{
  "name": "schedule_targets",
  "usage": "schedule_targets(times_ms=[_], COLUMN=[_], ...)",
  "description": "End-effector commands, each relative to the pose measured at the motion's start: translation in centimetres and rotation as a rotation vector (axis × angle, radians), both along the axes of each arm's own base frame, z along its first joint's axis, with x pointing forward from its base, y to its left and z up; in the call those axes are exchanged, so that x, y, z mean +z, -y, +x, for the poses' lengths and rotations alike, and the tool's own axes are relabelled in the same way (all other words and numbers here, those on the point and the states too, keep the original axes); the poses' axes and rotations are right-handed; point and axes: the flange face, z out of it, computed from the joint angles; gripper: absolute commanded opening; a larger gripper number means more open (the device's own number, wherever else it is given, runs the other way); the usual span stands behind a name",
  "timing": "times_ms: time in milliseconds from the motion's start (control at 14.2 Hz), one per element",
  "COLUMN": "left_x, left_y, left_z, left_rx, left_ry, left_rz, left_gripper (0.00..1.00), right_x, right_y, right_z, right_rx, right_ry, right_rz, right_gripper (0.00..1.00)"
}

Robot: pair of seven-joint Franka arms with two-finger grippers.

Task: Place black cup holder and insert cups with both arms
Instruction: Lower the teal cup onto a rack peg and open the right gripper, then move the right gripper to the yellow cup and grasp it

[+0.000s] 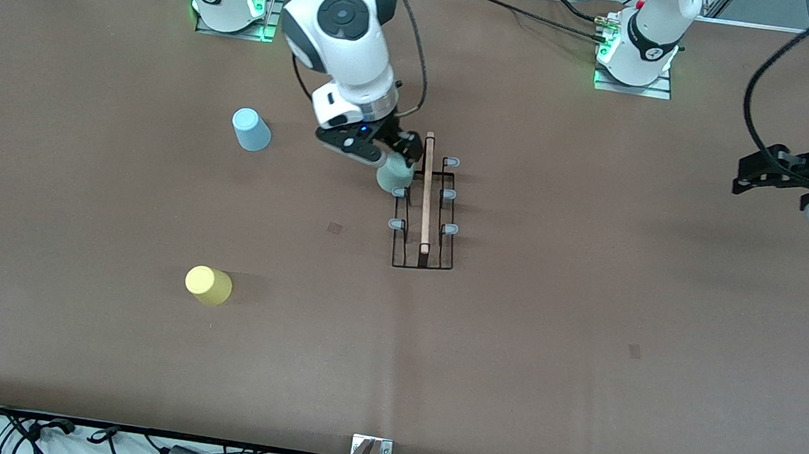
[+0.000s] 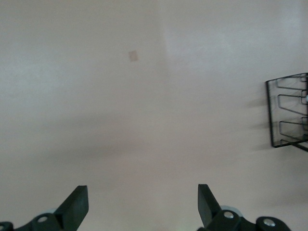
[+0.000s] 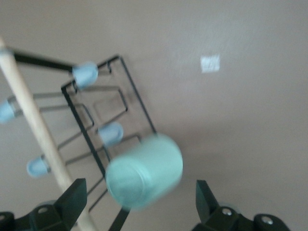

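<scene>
**Green cup on a peg, grip let go**

The black cup holder (image 1: 428,211) is stood mid-table, its wooden handle (image 1: 427,191) running toward the front camera. The pale green cup (image 1: 395,175) is seen hung on the peg farthest from the front camera on the side toward the right arm's end. The right gripper (image 1: 375,149) is placed over that cup with its fingers spread wide; in the right wrist view the cup (image 3: 144,177) is shown between them with a gap at each side, so nothing is gripped. The left gripper (image 1: 768,177) is moving over bare table at the left arm's end, fingers fully apart and empty.

The cup is blurred in the wrist view, so it may not be settled: it could be knocked off by a finger as the arm is lifted away, or the light wire rack could be nudged.

The blue cup (image 1: 251,129) and yellow cup (image 1: 208,285) are left upside down toward the right arm's end, the yellow nearer the camera. The table (image 1: 590,339) is covered in brown paper; cables are strewn along the edges.
</scene>
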Motion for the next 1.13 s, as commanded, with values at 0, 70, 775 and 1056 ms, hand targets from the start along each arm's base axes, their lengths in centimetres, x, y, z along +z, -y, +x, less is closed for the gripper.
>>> schedule_targets(times_ms=[0,70,775,1056], left_x=[-0.5,-1.6,-2.8,-3.4], left_y=[-0.7,-0.9,-0.5,-1.6], left_z=[-2.3,-3.1,-3.4,-2.4], left_rx=[-0.006,0.001,-0.007,0.000], left_ry=[-0.020,-0.034,0.011,0.037], left_rz=[-0.008,-0.011,-0.006,0.043], left_gripper=[1.00,1.00,1.00,1.00], right_x=[0.8,0.5,-8.9,-10.4], right_y=[5.7,8.6,30.8,30.5], right_z=[4.6,6.3,19.0,20.2], right_rx=[0.029,0.076,0.420,0.414], right_ry=[0.024,0.027,0.135,0.187], right_rz=[-0.033,-0.056,-0.236,-0.206], right_gripper=[1.00,1.00,1.00,1.00])
